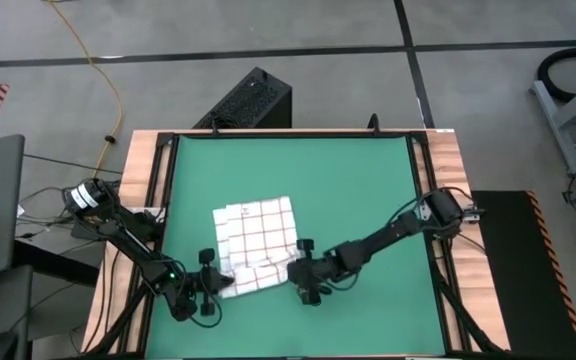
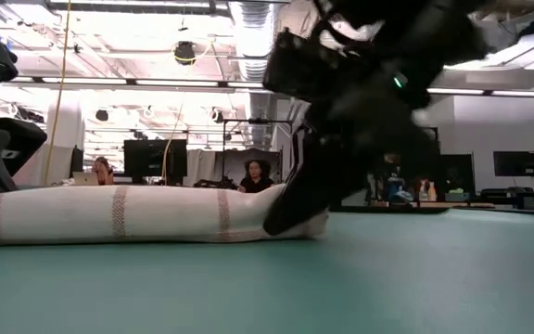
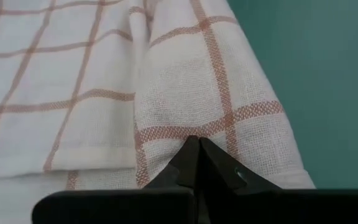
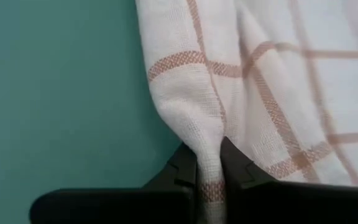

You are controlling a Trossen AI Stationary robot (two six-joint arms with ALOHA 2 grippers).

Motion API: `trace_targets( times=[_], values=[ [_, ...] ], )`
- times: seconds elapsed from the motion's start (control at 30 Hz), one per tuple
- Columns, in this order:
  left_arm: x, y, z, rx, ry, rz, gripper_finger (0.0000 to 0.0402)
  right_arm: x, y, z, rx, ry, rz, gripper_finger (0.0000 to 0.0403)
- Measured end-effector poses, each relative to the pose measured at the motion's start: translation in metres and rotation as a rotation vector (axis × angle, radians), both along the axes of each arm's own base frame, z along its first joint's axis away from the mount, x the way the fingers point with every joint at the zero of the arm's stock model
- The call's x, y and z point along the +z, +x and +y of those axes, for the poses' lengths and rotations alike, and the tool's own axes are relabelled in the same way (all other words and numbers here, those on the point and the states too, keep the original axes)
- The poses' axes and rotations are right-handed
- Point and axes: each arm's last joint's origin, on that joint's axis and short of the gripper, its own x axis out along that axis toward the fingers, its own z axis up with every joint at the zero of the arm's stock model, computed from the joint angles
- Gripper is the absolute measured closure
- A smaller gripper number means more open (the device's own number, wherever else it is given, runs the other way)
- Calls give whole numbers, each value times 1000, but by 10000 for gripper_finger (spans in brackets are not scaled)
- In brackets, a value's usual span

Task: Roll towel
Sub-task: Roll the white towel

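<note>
Woven grid towel (image 1: pixel 256 245), near edge rolled — left pincer (image 3: pixel 198 144) pressed together, right pincer (image 4: pixel 209 163) pinching its fold.

Site: open-plan robotics lab, as I see it remotely.
Tabletop (image 1: pixel 438 160) with green mat (image 1: pixel 298 180) on bare concrete floor (image 1: pixel 268 35); yellow cable (image 1: pixel 108 80) trailing; exposed ceiling ducts (image 2: pixel 248 28), strip lights, monitors (image 2: pixel 146 158), and seated people (image 2: pixel 258 174) behind.
</note>
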Motion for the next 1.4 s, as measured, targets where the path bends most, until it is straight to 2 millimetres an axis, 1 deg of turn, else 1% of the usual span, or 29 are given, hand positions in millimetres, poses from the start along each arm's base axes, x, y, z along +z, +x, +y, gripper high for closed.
trace_targets(
  times=[0.13,0.3,0.37,0.47,0.53,0.7,0.83,1.07,1.17,1.4],
  values=[
    [1,1,-2,-19,-28,19,401,22,8,-14,43,251,83,364],
    [2,2,-6,-55,-75,34,401,43,18,-43,55,558,179,364],
    [2,3,-8,-86,-86,38,401,51,21,-54,59,634,184,364],
    [3,5,-9,-121,-122,51,401,55,25,-69,41,742,212,364],
    [4,7,-9,-135,-155,65,401,52,26,-81,-4,794,249,364],
    [4,9,-9,-153,-167,71,401,48,28,-102,-62,806,253,364],
    [5,14,-7,-177,-199,80,401,46,29,-112,-107,821,254,364],
    [7,23,-4,-241,-269,108,401,41,33,-123,-153,807,225,364],
    [8,28,-1,-266,-296,114,401,41,36,-131,-212,819,195,364],
    [8,36,6,-281,-348,145,401,43,40,-142,-315,802,139,364]
  ],
)
